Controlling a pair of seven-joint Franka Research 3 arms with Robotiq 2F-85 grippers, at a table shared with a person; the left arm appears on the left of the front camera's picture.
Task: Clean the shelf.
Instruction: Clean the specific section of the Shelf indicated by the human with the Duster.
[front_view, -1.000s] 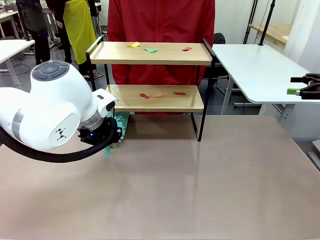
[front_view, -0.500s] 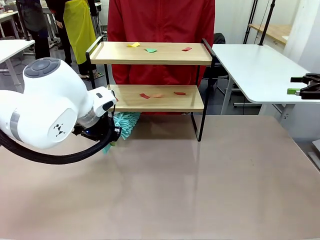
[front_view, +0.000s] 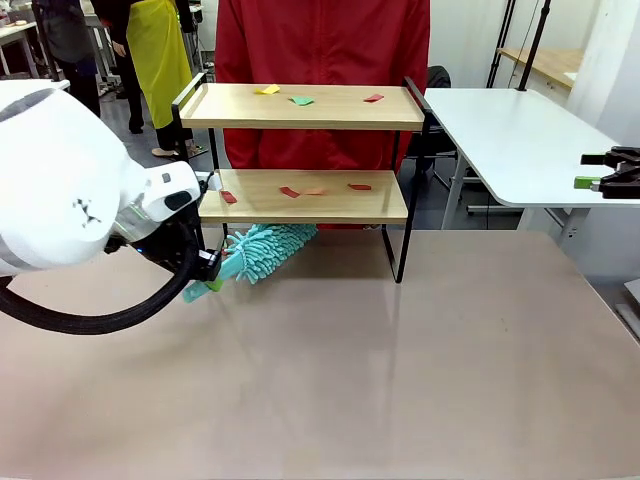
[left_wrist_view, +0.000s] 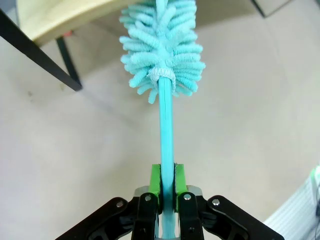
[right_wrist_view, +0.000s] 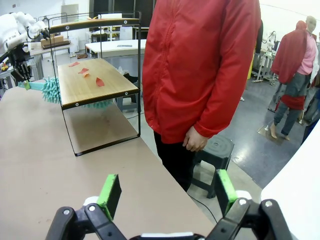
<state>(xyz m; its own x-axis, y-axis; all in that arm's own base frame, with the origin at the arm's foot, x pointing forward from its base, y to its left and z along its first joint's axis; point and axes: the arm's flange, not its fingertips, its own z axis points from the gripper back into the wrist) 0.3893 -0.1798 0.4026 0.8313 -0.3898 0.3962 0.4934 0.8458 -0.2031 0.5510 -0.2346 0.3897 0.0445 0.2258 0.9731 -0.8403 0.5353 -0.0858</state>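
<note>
**Left gripper.** The left gripper (left_wrist_view: 167, 172) is closed on the thin handle of a teal duster (left_wrist_view: 162, 45), with both green pads (left_wrist_view: 156, 180) pressed flat against the handle. The lower end of the handle is cut off by the bottom edge of the left wrist view, and the tip of the fluffy head is cut off at the top. In the front view, the left gripper (front_view: 205, 270) sits in front of the shelf's left end. It is visible at the end of the white arm.

**Duster.** The duster head (front_view: 270, 245) lies below the lower board of the shelf (front_view: 310, 107). Whether it touches the board's underside cannot be determined.

**Shelf.** The shelf stands at the far side of the surface (front_view: 400, 360), directly in front of a person in a red jacket (front_view: 320, 40). Paper scraps (front_view: 301, 100) lie on both boards. Their shapes are roughly rectangular or leaf-like.

**Right gripper.** The right gripper (right_wrist_view: 167, 192) has its jaws spread wide and holds nothing. In the front view it is well to the right of the shelf and partly cut off by the picture edge.
</note>
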